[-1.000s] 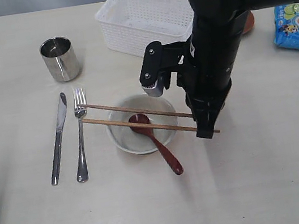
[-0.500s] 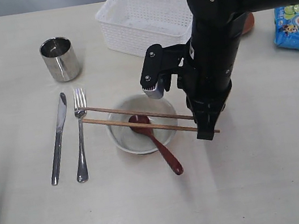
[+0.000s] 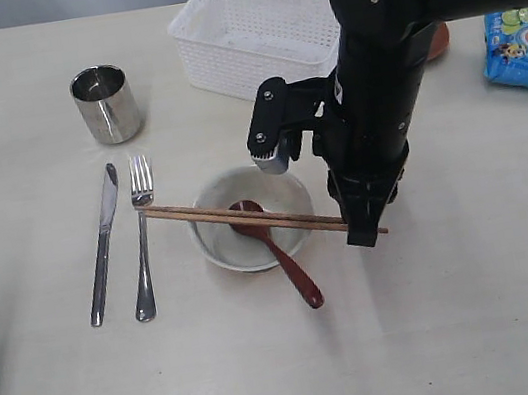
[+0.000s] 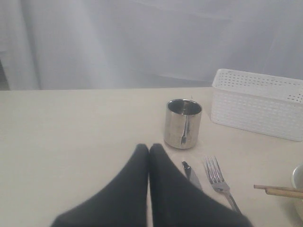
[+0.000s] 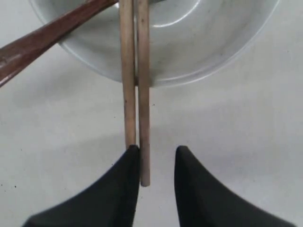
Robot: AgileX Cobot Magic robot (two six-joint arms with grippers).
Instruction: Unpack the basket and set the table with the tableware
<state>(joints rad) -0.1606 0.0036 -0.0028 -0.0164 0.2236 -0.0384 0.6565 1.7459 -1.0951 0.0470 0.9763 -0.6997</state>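
Note:
The wooden chopsticks (image 3: 237, 217) lie side by side across the off-white bowl (image 3: 224, 247), over the red-brown spoon (image 3: 291, 269) that rests in it. My right gripper (image 3: 363, 234) stands open at their right ends. In the right wrist view one chopstick (image 5: 143, 94) ends between the fingers (image 5: 130, 163), against one of them, and the gripper (image 5: 157, 150) grips nothing. The knife (image 3: 103, 245) and fork (image 3: 140, 244) lie left of the bowl, with the steel cup (image 3: 107, 104) behind them. My left gripper (image 4: 148, 147) is shut and empty, well back from the cup (image 4: 183, 124).
The white basket (image 3: 257, 31) stands at the back, behind the bowl. A brown plate edge (image 3: 437, 39) shows behind my right arm. A blue chip bag (image 3: 526, 47) lies at the far right. The pale table (image 3: 468, 326) is bare in front.
The two chopsticks, spread apart at their left ends before, now lie close together across the bowl. My right gripper has hardly moved.

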